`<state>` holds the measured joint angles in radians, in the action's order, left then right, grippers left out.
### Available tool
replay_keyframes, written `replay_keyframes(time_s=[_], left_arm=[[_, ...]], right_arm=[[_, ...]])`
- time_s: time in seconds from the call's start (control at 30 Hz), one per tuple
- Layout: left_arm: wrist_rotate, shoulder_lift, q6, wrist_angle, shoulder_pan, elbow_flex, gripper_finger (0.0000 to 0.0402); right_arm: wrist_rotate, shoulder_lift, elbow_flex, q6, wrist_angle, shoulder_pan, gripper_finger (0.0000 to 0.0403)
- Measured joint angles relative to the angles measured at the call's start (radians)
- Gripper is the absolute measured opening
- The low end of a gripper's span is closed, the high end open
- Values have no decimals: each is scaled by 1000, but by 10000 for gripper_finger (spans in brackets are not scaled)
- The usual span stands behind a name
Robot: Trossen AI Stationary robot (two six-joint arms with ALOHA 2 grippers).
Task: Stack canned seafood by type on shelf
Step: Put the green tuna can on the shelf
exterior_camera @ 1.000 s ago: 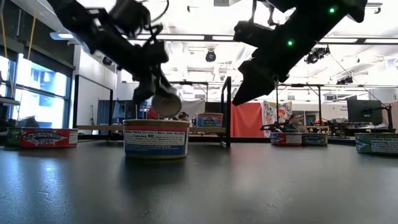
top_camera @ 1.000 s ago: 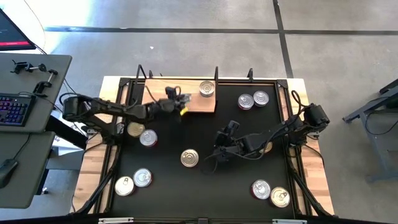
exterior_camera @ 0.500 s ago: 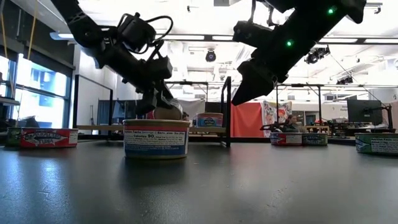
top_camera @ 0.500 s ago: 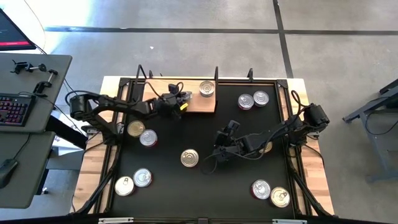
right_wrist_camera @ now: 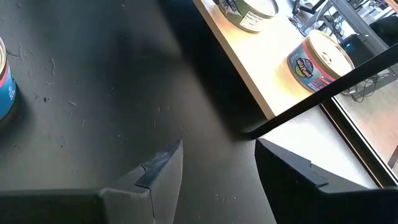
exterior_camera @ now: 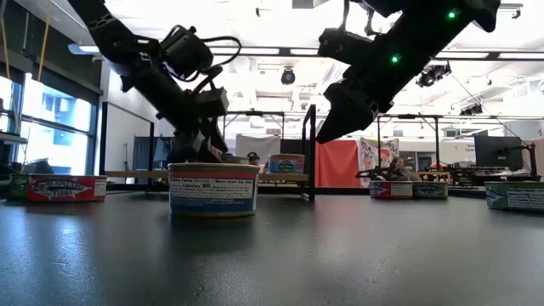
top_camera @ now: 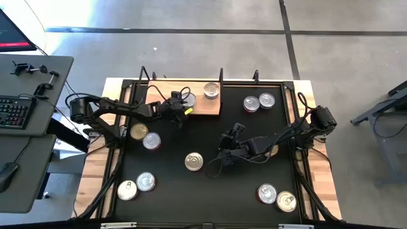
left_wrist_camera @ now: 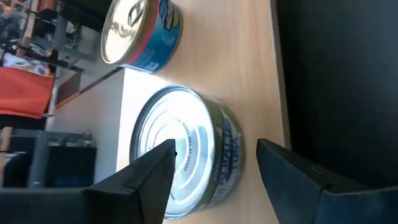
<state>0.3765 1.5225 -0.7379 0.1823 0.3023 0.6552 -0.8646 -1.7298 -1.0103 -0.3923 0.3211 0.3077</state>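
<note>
Fingers: left gripper [left_wrist_camera: 211, 171] spread around a silver can [left_wrist_camera: 186, 152] (not pinching)
Can: sitting on the shelf [top_camera: 202, 105], frame's upper middle
Right gripper [top_camera: 224, 154]: fingers spread, mid-desk

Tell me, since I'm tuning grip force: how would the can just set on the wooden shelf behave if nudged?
The can is squat and flat-bottomed on the shelf, so it should slide, not tip. Its smooth metal lid suggests a rigid, probably slippery body. The left gripper straddles it, open.
</note>
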Motion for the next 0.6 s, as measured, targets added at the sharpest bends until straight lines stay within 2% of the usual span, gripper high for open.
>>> replay_keyframes(time_s=[0.33,0.6], left_arm=[[-274,-6,129,-117,110,68,182],[-404,-6,202,-123,237,68,138]], right_arm=[[0,0,0,7,-19,0,193],[0,0,0,8,-29,0,193]])
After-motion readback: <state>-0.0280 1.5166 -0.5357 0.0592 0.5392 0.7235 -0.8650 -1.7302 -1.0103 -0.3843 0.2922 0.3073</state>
